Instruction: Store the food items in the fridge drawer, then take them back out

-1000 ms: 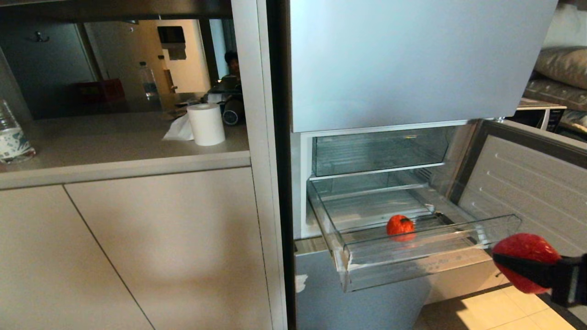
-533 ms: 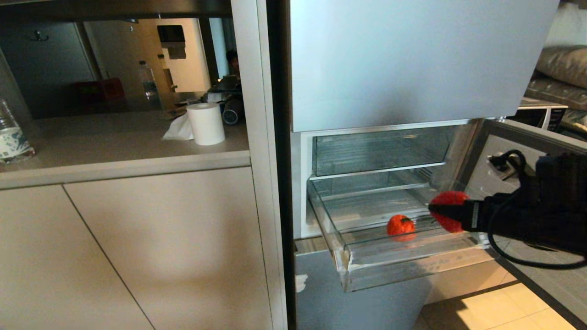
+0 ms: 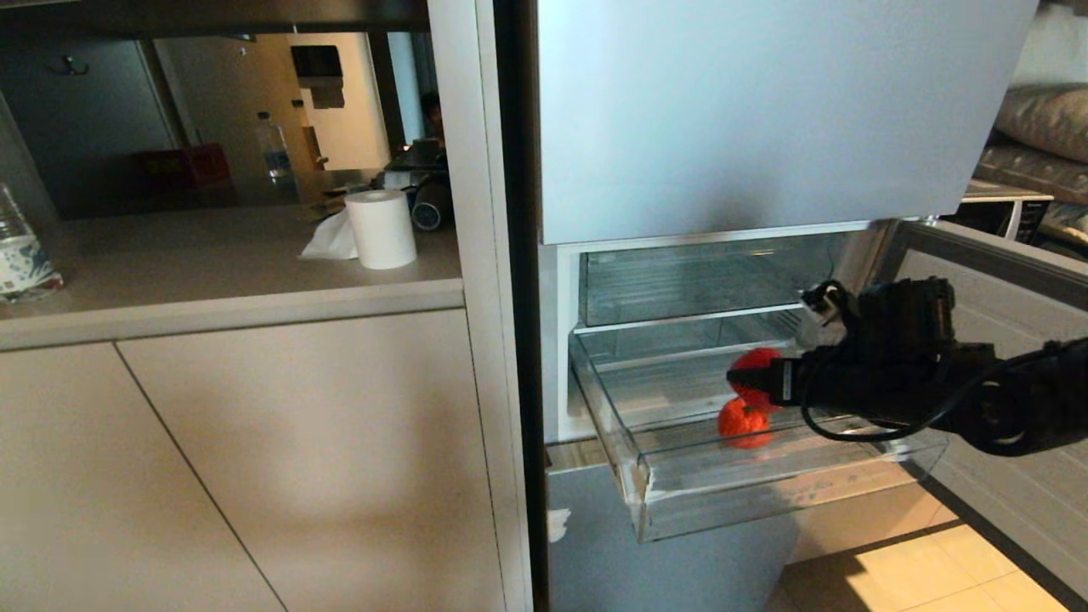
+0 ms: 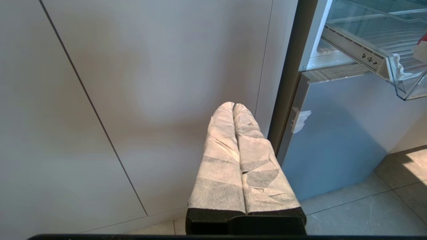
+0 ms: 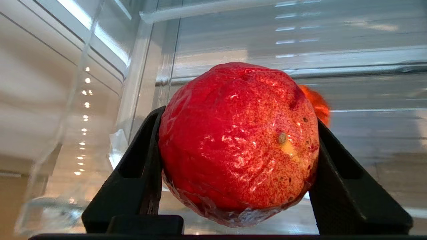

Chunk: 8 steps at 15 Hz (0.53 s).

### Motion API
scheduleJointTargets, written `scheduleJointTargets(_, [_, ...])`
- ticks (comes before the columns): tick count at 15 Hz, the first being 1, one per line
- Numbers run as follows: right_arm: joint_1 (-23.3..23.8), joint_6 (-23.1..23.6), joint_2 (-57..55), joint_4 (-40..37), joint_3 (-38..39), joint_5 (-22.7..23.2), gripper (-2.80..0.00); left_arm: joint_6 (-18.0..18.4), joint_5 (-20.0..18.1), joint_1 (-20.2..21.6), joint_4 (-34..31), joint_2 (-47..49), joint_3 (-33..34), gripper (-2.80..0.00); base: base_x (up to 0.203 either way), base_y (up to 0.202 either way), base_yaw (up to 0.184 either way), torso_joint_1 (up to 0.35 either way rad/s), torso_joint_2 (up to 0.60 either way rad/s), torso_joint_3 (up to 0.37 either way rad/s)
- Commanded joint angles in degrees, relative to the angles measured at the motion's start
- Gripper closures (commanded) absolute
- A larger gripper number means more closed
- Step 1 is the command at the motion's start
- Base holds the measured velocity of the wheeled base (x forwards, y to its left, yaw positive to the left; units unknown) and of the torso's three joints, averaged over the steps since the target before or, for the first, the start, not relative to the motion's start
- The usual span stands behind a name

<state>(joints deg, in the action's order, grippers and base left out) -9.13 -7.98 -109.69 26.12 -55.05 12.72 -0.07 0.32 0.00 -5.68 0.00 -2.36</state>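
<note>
While right gripper (image 3: 748, 382) clamps red fruit (image 5: 238, 143), drawer (image 3: 765, 489) open.

Clear plastic pull-out drawer (image 3: 680, 489) open at top; access from above and from 3 o'clock, over side wall. Tall transparent front wall blocks entry from 6 o'clock. White-edged clear shelf (image 3: 697, 316) close above drawer rear, at 12 o'clock: low headroom there. Right gripper (image 3: 756, 384) with glossy round red fruit (image 5: 238, 143) clamped between black fingers (image 5: 140, 166) fills space over drawer centre. Smaller orange-red item (image 3: 745, 422) on ribbed floor just below it. Floor toward 9 o'clock bare. Open fridge door (image 3: 994, 280) bounds approach at 3 o'clock.
</note>
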Motion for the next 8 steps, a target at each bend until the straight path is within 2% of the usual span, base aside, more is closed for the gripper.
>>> scheduleJointTargets(1, [-1.1,0.1,-3.7,0.2,-1.0,0.0,0.00,0.0,0.0,0.0,0.0,0.0,0.0,0.00,0.000,0.000,0.000,0.000,0.00,0.000])
scheduleJointTargets(8, [-1.8,0.1,-9.3,1.3,-4.9,-0.1,0.00,0.0,0.0,0.0,0.0,0.1,0.0,0.00,0.000,0.000,0.000,0.000,0.00,0.000])
